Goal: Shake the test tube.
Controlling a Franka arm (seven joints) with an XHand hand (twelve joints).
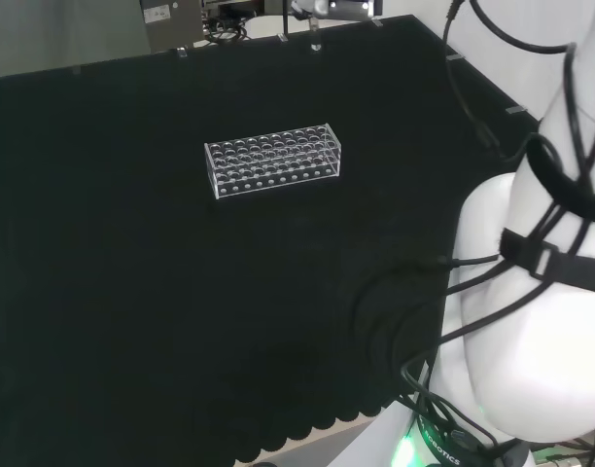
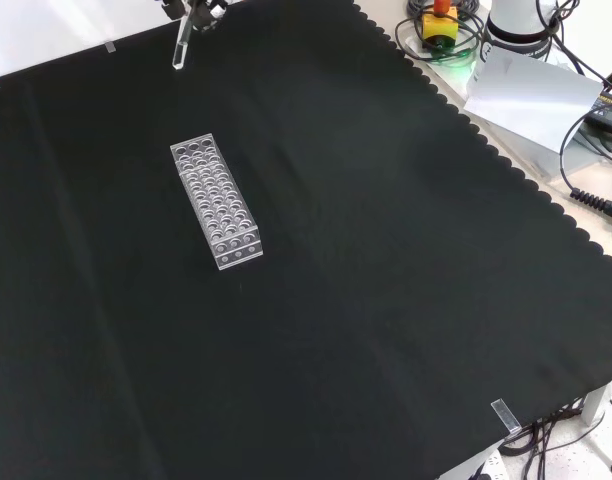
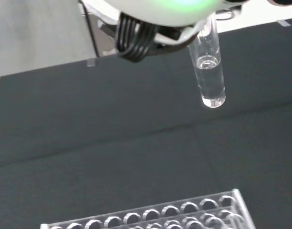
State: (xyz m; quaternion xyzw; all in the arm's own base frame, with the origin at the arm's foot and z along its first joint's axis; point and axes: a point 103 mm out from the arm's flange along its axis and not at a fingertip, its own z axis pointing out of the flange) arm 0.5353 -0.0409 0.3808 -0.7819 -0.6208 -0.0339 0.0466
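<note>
The hand (image 3: 160, 12) grips a test tube (image 3: 210, 76) holding clear liquid, above the rack (image 2: 217, 202).

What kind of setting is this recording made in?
Probably a lab-style robot test bench: a clear test tube rack on black cloth, a test tube holding clear liquid raised by the hand, and cables at the edge.

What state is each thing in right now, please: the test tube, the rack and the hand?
test tube: held up off the cloth, hanging roughly upright with its rounded end down, clear liquid in its lower part.
rack: standing on the black cloth, its holes look empty.
hand: at the far edge of the cloth in the front view, shut on the test tube's upper end.
</note>
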